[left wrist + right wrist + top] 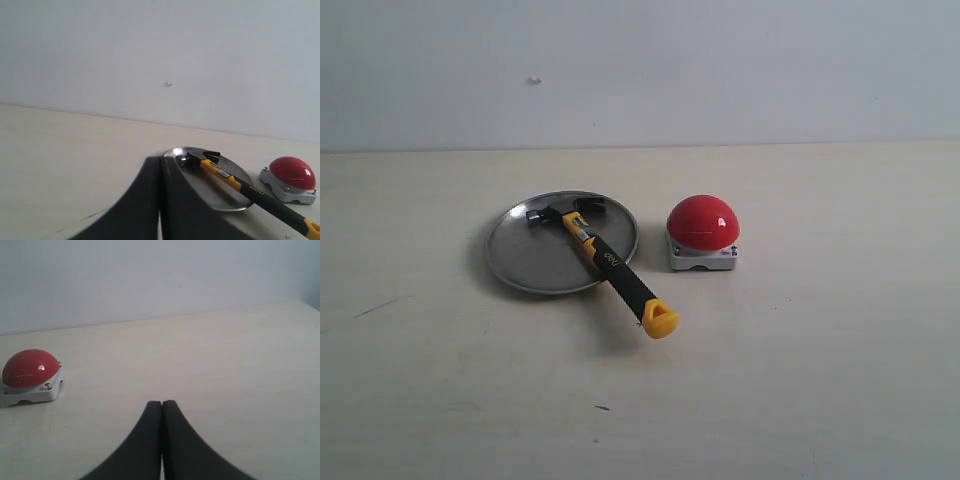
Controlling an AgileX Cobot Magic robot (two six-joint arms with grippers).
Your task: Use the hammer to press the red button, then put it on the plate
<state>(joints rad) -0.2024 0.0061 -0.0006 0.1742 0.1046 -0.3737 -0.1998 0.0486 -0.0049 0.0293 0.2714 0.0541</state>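
The hammer [605, 258] lies with its dark head on the silver plate [525, 255], and its black-and-yellow handle sticks out over the rim toward the table's front. Right of the plate sits the red button [703, 222] on its grey base. Neither gripper appears in the exterior view. In the left wrist view my left gripper [160, 159] is shut and empty, short of the plate [220, 192], the hammer [235, 182] and the red button [292, 172]. In the right wrist view my right gripper [161, 403] is shut on nothing, with the red button [30, 369] off to one side.
A light wooden table [820, 380] carries everything, and a plain pale wall [720, 60] stands behind it. A small dark speck [603, 407] marks the table near the front.
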